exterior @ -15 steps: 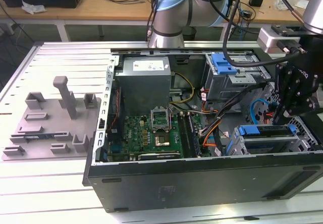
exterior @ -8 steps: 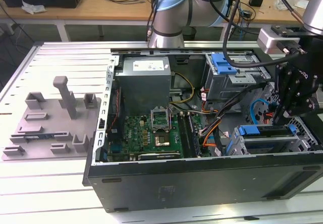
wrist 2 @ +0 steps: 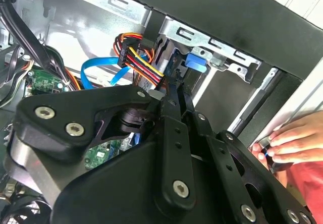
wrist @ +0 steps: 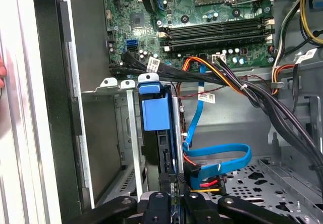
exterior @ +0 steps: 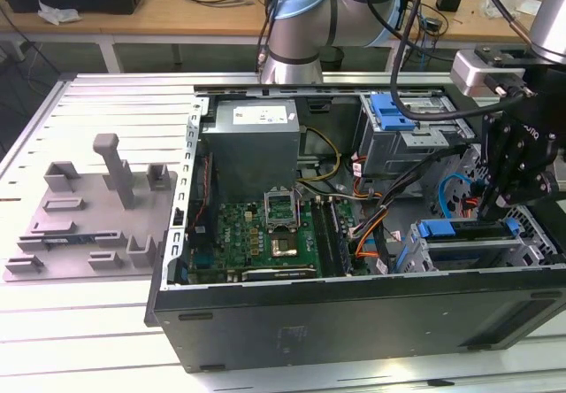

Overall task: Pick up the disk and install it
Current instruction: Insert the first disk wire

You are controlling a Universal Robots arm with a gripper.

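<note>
1. The fingers (wrist 2: 171,113) are slim black metal bars set close together, clamped on the narrow edge of the disk (wrist: 154,114).
2. The gripper (wrist: 173,181) is matte black, with bolted links. In the exterior view it (exterior: 493,205) hangs over the case's corner at that view's right.
3. The disk stands on edge in a slot of the cage (wrist: 128,133), which is bare silver sheet metal with punched holes. The disk's carrier is smooth blue plastic.
4. In the exterior view the disk's (exterior: 460,229) long axis runs along the view's left-right line. Its blue tab end points inward, toward the green motherboard (wrist: 202,12).
5. A flat blue cable (wrist: 227,158) loops just beside the disk, and a black cable bundle (wrist: 252,93) crosses between cage and motherboard.
6. Red, yellow and black wires (wrist 2: 139,57) end in a plug near the fingers.
7. A person's hands are outside the case, holding a small dark thing.
8. Farther off are a grey power supply (exterior: 256,145) and a grey fixture plate (exterior: 88,216) on the slatted table (exterior: 106,101).
</note>
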